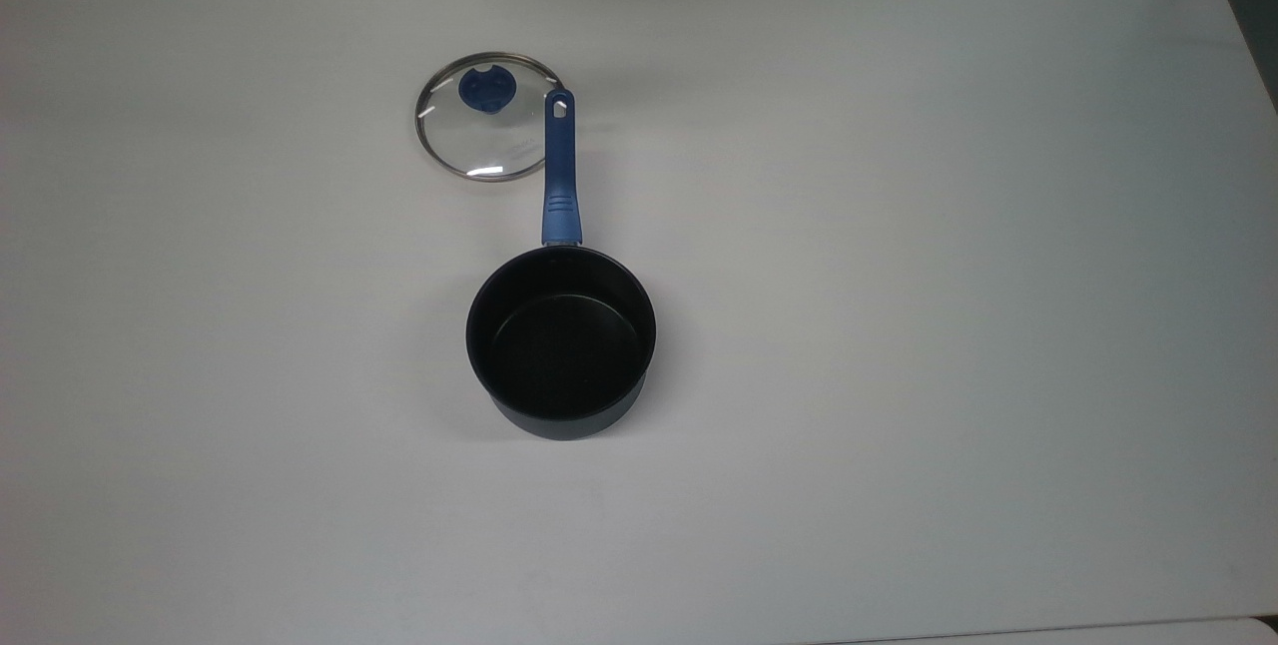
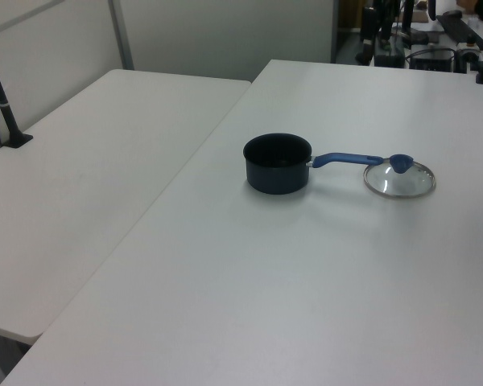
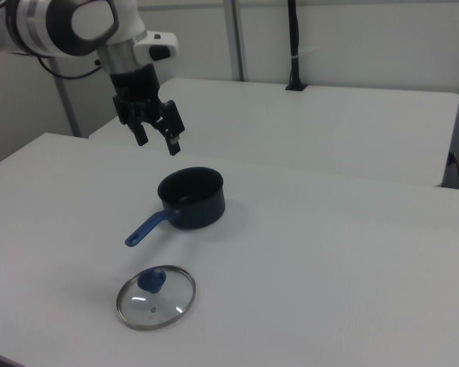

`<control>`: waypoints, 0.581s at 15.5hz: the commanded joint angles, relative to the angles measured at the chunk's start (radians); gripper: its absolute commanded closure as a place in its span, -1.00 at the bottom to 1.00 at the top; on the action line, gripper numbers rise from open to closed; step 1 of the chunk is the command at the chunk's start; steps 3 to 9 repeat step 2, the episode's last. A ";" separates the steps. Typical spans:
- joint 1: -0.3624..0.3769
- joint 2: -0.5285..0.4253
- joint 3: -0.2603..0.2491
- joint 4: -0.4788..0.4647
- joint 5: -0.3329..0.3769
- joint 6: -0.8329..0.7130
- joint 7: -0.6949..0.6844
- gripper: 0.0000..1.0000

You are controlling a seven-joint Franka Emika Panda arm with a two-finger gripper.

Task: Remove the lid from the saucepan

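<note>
I found the lid (image 1: 486,116) lying on the tabletop (image 1: 899,226) beside the uncovered saucepan (image 1: 561,340), my tool (image 3: 154,134) raised, open and empty; nothing remained.

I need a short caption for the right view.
Open claw raised above uncovered saucepan; lid lies flat on table.

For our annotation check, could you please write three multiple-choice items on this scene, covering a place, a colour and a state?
1. Where is the round clear glass lid with the blue knob?
A. on the pan
B. flat on the white table
C. in the gripper

2. What colour is the dark round saucepan's long handle?
A. blue
B. red
C. silver

3. The gripper is:
A. shut on the lid
B. shut on the handle
C. open, holding nothing

Answers: 1 B, it lies beside the handle's end; 2 A, clearly blue; 3 C, raised clear with jaws apart.
</note>
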 commanded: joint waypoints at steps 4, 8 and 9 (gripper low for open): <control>0.011 0.013 0.000 0.020 0.010 0.009 -0.024 -1.00; 0.011 0.013 0.000 0.020 0.010 0.009 -0.024 -1.00; 0.011 0.013 0.000 0.020 0.010 0.009 -0.024 -1.00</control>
